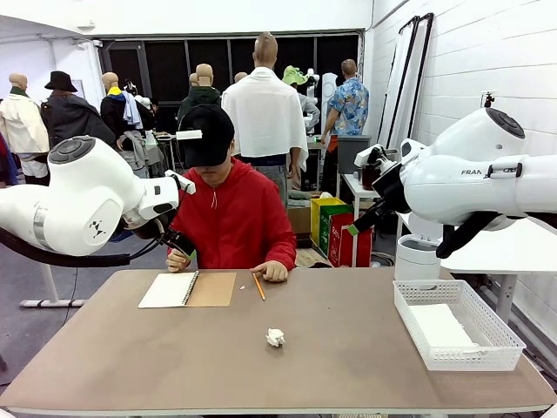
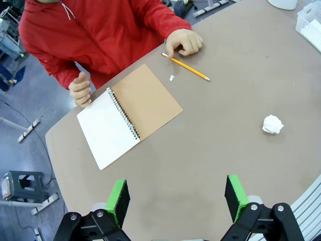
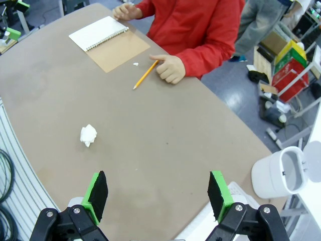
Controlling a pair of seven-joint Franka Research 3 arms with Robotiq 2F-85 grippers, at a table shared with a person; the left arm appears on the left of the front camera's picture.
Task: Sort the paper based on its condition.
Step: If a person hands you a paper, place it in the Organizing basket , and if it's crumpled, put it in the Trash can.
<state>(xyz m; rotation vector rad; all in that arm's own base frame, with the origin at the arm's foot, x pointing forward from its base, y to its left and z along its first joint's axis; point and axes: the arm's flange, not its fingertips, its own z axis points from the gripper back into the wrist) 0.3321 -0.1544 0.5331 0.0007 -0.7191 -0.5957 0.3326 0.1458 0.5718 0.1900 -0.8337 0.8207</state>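
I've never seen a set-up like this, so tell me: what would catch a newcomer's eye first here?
Probably the person in a red hoodie at the far side of the table, hands resting beside an open spiral notebook and a yellow pencil. Next, a small crumpled ball of white paper lying alone mid-table. Then the two big white arms, the left claw and right claw both open above the tabletop, and a white mesh basket at the table's right.

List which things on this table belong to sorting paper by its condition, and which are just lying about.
Belongs to the job:
crumpled paper ball
flat sheets
white mesh basket

Just lying about:
spiral notebook
pencil
small paper scrap
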